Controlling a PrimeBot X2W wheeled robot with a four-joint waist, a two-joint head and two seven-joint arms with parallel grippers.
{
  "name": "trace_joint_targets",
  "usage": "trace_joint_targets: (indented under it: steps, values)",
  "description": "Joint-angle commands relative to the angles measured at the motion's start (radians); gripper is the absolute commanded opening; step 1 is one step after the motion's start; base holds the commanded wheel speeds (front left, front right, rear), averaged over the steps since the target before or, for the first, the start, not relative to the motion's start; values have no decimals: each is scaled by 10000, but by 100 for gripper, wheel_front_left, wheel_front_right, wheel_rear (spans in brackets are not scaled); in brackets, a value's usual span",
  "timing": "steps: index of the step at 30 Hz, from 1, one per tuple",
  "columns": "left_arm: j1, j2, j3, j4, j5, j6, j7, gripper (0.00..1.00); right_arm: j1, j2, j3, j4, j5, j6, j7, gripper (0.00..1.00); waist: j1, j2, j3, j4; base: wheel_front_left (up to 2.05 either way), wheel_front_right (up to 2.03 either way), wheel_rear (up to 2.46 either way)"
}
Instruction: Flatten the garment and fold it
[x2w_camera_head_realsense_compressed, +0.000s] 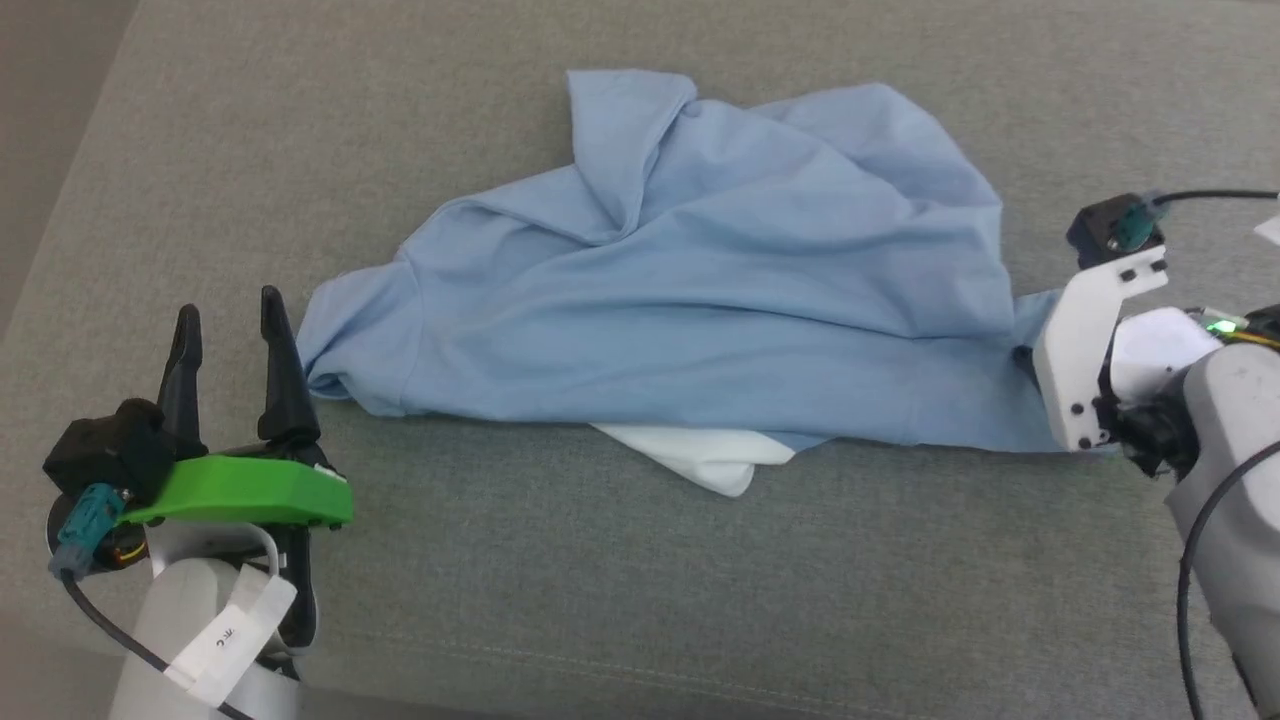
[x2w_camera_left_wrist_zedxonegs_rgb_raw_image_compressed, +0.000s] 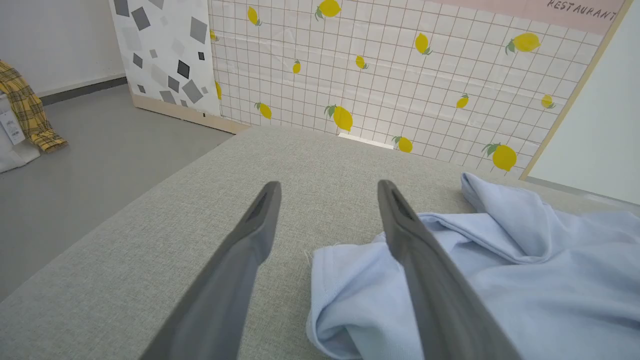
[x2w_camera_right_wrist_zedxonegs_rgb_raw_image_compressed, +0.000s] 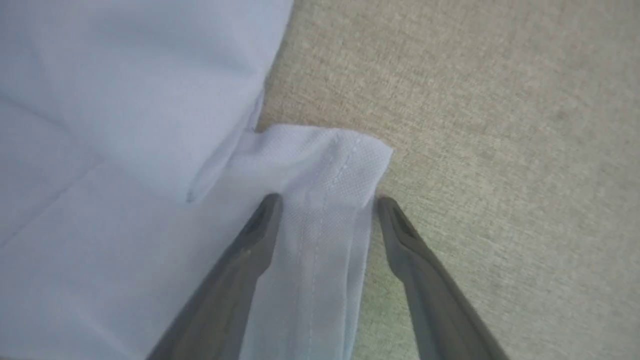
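The light-blue garment (x2w_camera_head_realsense_compressed: 700, 300) lies rumpled across the grey upholstered surface (x2w_camera_head_realsense_compressed: 640, 580), a white fold (x2w_camera_head_realsense_compressed: 700, 455) peeking out at its near edge. The right gripper (x2w_camera_right_wrist_zedxonegs_rgb_raw_image_compressed: 325, 200) straddles a hemmed corner, jaws wide. The left gripper (x2w_camera_head_realsense_compressed: 228, 310), also spread wide, stands just beside the opposite end.

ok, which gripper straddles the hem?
The right gripper: a hem corner of the garment lies between its open fingers. The left gripper stands beside the other end.

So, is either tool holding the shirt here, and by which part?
Nothing is held. The right tool is open, its fingers astride a stitched hem corner of the garment; the left tool is open beside the opposite end.
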Motion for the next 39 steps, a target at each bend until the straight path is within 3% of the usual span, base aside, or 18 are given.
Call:
trace_joint_targets:
  steps: [1,2,3,4,10,16,28,29,30,39]
  values:
    - [-190,-65,25,24,65,-109,-73,100,129,5,102,262,202,-15,251,100,0,0,139,143,0,0,0]
    - [-203,-90,32,38,76,-135,-74,100,114,-30,118,301,268,-15,399,46,0,0,148,160,0,0,0]
    - [-223,-115,40,47,102,-165,-74,100,65,-110,173,276,309,-15,490,15,0,0,164,179,0,0,0]
    - [-244,-137,41,53,126,-186,-74,100,19,-178,177,257,349,-15,534,0,0,0,177,196,0,0,0]
    - [-405,-257,6,99,294,-384,-75,100,-554,-641,-302,165,228,-15,495,0,0,0,282,335,0,0,0]
    - [-680,-402,-107,125,394,-588,-75,100,-1598,-1037,-1355,118,-860,-15,483,0,0,0,659,671,0,0,0]
    - [-1171,-750,-250,381,507,-896,-76,100,-2722,-742,-2492,145,-2669,-15,-151,0,0,0,1476,1508,0,0,0]
    - [-1182,-773,-234,406,522,-913,-76,100,-2710,-681,-2648,242,-2740,-15,-245,70,0,0,1484,1522,0,0,0]
    - [-1190,-789,-218,431,538,-926,-76,100,-2691,-633,-2723,303,-2822,-15,-344,100,0,0,1470,1523,0,0,0]
    - [-1021,-814,2,739,771,-1029,-76,100,-2622,-20,-3581,502,-2520,-15,-2553,100,0,0,495,1036,0,0,0]
